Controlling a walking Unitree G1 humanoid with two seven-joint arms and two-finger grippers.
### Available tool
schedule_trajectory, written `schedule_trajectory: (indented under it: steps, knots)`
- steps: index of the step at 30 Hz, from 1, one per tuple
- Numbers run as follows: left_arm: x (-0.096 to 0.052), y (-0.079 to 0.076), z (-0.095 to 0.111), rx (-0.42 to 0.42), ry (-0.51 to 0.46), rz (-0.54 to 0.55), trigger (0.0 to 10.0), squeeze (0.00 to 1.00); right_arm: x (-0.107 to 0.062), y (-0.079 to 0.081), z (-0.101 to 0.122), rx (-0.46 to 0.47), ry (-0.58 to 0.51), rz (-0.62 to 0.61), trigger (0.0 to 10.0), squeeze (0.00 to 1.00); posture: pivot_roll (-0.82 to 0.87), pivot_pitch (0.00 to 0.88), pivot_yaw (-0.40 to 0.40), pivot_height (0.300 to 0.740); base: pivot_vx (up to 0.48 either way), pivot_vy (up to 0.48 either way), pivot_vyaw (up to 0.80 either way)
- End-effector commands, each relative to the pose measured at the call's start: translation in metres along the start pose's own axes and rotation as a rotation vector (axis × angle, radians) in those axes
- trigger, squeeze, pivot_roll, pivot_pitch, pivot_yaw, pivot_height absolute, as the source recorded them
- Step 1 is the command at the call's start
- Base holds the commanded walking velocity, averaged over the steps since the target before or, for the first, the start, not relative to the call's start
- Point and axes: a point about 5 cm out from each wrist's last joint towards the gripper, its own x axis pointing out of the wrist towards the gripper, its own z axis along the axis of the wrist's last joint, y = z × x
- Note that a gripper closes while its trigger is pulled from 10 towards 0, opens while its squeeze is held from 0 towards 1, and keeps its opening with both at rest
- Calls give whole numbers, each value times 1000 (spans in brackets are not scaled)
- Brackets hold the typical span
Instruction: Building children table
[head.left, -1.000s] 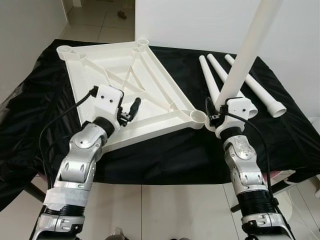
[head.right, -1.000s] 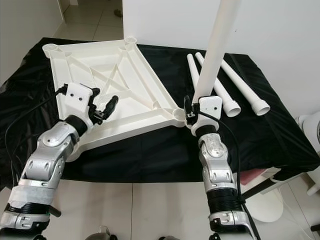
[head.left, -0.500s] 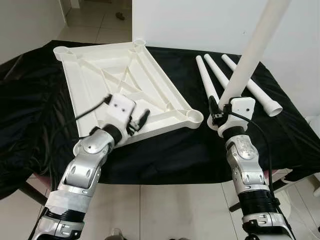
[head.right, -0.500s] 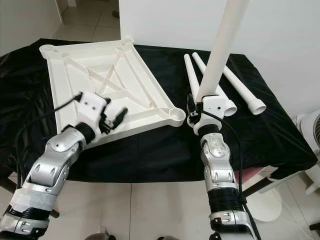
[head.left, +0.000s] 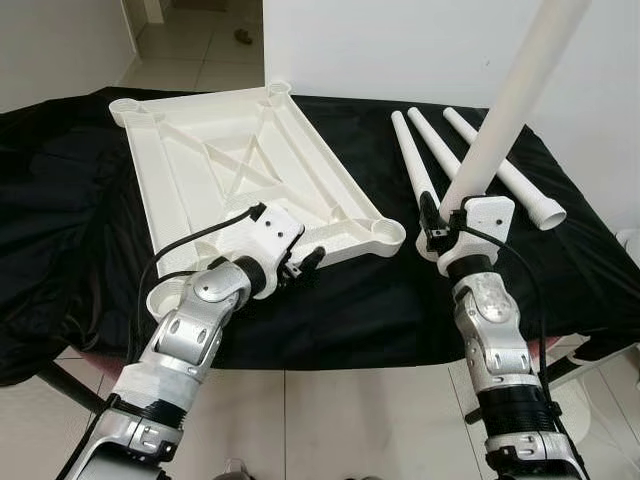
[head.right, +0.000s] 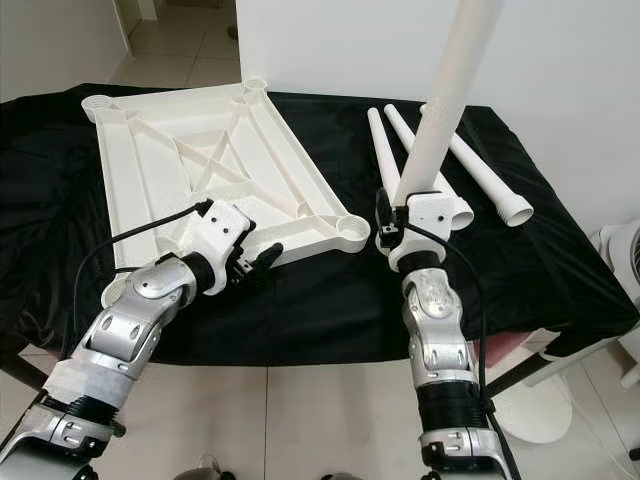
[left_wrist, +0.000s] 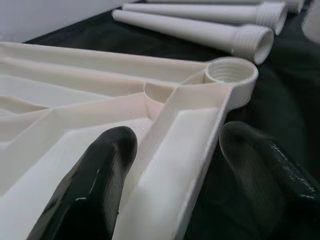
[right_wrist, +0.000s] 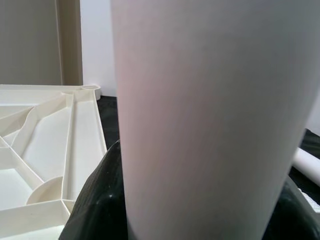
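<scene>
The build looks barely begun: none of the four legs is fitted yet, judging by the empty corner sockets. On the left half of the black-draped surface (head.left: 330, 310) lies the white plastic tabletop (head.left: 230, 170), upside down, its ribbed underside and diagonal braces showing, a round threaded socket (left_wrist: 231, 75) at each corner. The left claw (head.left: 303, 267) sits at the tabletop's front edge, fingers spread open either side of the rim, one finger (left_wrist: 92, 180) inside the frame; whether they press it is hard to tell. Just right of the near right socket, the right claw (head.left: 432, 228) is closed around a white tube leg (head.left: 500, 110), held nearly upright, not yet in the socket. Three more legs (head.left: 440, 150) lie side by side towards the surface's far right corner.
</scene>
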Motion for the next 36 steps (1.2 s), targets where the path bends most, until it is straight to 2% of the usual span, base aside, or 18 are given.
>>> schedule_trajectory:
  steps: [1, 3, 5, 8, 10, 13, 16, 21, 28, 36]
  knots:
    - [-6, 14, 11, -24, -85, 150, 10000, 0, -3, 0, 4, 11, -28, -1, 10000, 0, 52, 26, -18, 740, 0, 0, 0]
    - [-8, 16, 13, -32, -105, 174, 10000, 0, -4, 2, 4, 11, -30, 3, 10000, 0, 52, 26, -18, 740, 0, 0, 0]
    - [-17, 23, 17, -67, -169, 268, 10000, 0, -9, 7, 4, 29, -28, 20, 10000, 0, 57, 23, -25, 740, 0, 0, 0]
    - [-20, 25, 17, -73, -188, 297, 10000, 0, -10, 9, 3, 35, -27, 25, 10000, 0, 57, 23, -25, 740, 0, 0, 0]
    - [-30, 27, 14, -93, -219, 364, 10000, 0, -16, 15, 3, 58, -28, 41, 10000, 0, 65, 14, -28, 740, 0, 0, 0]
    - [-36, 27, 10, -132, -229, 404, 10000, 0, -20, 19, 1, 65, -18, 47, 10000, 0, 68, 9, -27, 740, 0, 0, 0]
    - [-39, 23, 5, -123, -215, 404, 10000, 0, -23, 22, -1, 65, -8, 55, 10000, 0, 69, 8, -22, 740, 0, 0, 0]
    - [-41, 16, 4, -178, -220, 378, 10000, 0, -25, 23, 1, 50, -5, 80, 10000, 0, 71, 15, -20, 740, 0, 0, 0]
    - [-42, 23, 6, -178, -227, 380, 10000, 0, -18, 24, 4, 39, -17, 82, 10000, 0, 76, 15, -27, 740, 0, 0, 0]
    - [-43, 24, 7, -180, -232, 388, 10000, 0, -15, 29, 5, 46, -20, 101, 10000, 0, 81, 17, -40, 740, 260, 0, 0]
